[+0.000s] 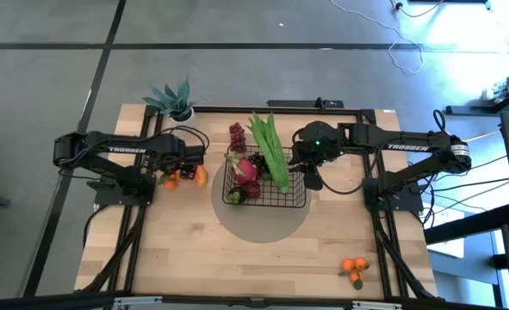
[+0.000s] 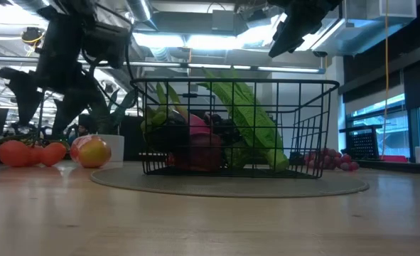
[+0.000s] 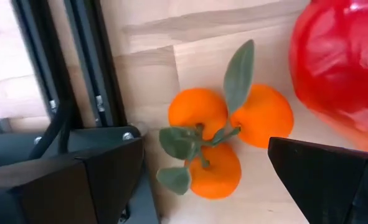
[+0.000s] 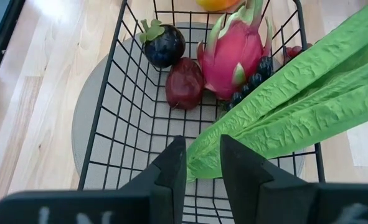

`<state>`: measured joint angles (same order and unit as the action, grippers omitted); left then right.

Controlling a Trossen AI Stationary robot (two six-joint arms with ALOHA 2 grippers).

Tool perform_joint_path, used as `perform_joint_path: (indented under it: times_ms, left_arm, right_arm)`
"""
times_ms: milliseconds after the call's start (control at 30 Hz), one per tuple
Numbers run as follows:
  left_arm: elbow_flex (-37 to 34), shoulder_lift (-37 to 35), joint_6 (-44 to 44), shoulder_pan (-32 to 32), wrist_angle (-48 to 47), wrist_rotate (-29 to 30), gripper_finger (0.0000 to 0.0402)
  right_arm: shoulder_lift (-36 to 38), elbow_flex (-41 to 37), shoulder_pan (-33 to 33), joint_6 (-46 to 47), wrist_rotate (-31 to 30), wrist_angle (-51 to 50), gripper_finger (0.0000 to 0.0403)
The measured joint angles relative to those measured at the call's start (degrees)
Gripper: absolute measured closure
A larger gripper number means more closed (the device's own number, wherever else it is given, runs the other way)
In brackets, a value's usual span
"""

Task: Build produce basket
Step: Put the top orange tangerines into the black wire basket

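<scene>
Left gripper [image 3: 199,180] hangs over a cluster of three small oranges [image 3: 227,134] with green leaves, its fingers spread wide to either side of the fruit and holding nothing. That cluster lies on the bare wood well to the left of the basket [image 1: 267,203], with the red-yellow mango [image 1: 201,175] just beside it on the basket side.

Over the basket's right edge sits the right gripper [image 4: 202,163], raised above the rim, its fingers close together with only a narrow gap and nothing between them. Inside the basket lie the pink dragon fruit [image 4: 236,53], a dark round fruit [image 4: 163,45], a deep red fruit [image 4: 185,82] and some dark grapes [image 4: 252,81], while the long green pods [image 1: 271,148] lean out over its far rim. A red grape bunch [image 1: 237,135] rests behind the basket, and a second orange cluster [image 1: 354,269] lies well apart at the near right.

Loading looks roughly half done, and the oranges appear to be the piece in hand. Next the left gripper should drop lower, likely straddling the stem, though its height above the fruit is hard to judge.
</scene>
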<state>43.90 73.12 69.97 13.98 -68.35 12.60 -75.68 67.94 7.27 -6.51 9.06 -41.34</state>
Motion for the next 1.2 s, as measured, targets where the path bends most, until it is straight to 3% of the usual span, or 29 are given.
perform_joint_path:
  times_ms: [267, 1067, 1200]
  left_arm:
    - [-1.73, 0.0, -0.02, 0.0, 3.33, 0.74, 0.0108]
    - [-1.73, 0.0, -3.53, 0.0, 3.29, 0.37, 0.0386]
    - [-1.73, 0.0, -4.61, -0.16, 3.31, 1.0, 0.0395]
  right_arm:
    - [0.0, 0.0, 0.0, 0.01, 0.0, -0.01, 0.0318]
    - [0.0, 0.0, 0.0, 0.25, 0.0, -0.04, 0.0318]
    - [0.0, 0.0, 0.0, 0.25, 0.0, -0.04, 0.0318]
